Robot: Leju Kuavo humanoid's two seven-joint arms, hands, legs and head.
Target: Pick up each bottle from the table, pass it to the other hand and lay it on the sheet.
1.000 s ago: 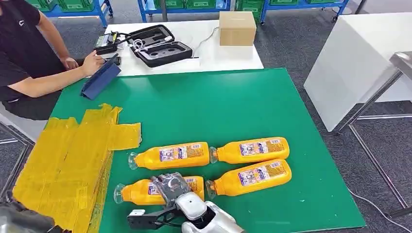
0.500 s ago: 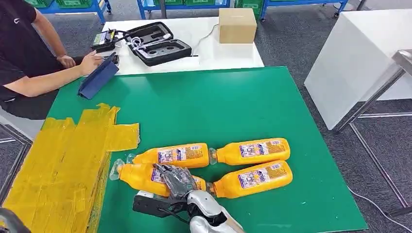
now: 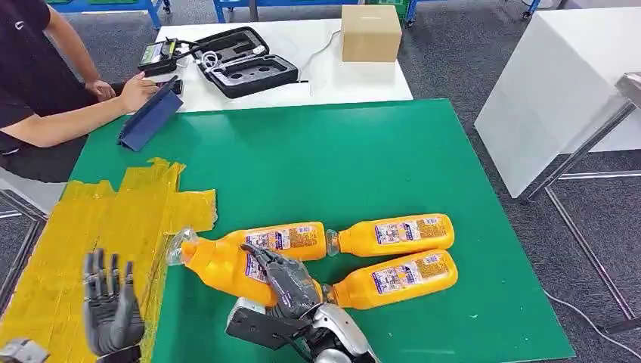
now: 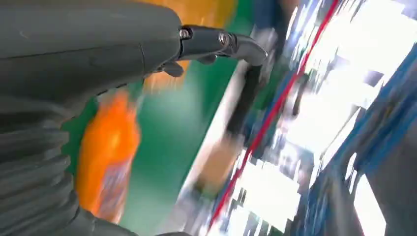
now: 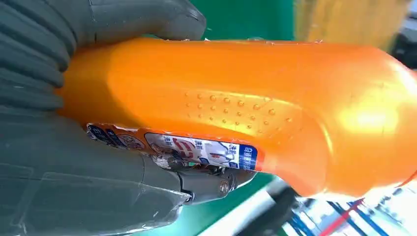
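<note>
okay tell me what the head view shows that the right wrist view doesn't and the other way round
Head view alone: the left hand raised open over the yellow sheet, three more bottles lying on the green mat, a person at the white table. Right wrist view alone: raised dots on the held bottle and its label close up. Both: the right hand gripping that bottle.

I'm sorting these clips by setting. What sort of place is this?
Probably a robot test lab or workshop: blue racks holding green bins along the back, a green mat as work surface, and a person at a tablet beside an open equipment case.
</note>
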